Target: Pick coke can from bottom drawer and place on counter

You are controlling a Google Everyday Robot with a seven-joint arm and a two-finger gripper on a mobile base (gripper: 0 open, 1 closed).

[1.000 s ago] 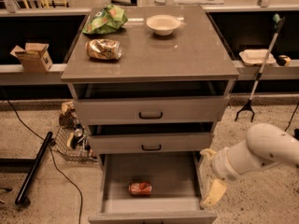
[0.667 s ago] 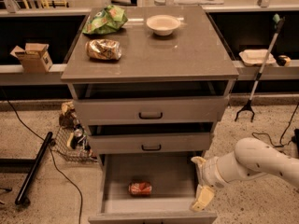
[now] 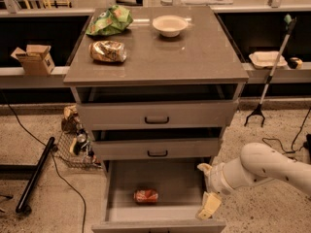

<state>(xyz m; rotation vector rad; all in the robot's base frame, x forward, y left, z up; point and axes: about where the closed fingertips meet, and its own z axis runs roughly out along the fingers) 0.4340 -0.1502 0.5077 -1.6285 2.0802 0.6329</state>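
My claw [image 3: 203, 191] hangs spread wide, empty, at right wall of open bottom drawer [image 3: 167, 177] | coke can [image 3: 146, 195] lies mid-floor, apart, my next reach

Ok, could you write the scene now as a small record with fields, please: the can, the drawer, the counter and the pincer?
can: lies on the floor of the bottom drawer, toward its front
bottom drawer: pulled open; nothing but the can seen inside
counter: holds a green bag, a gold foil bag and a white bowl; no can on it
pincer: open, at the right side of the open drawer, to the right of the can, not touching it
task state: can not yet picked
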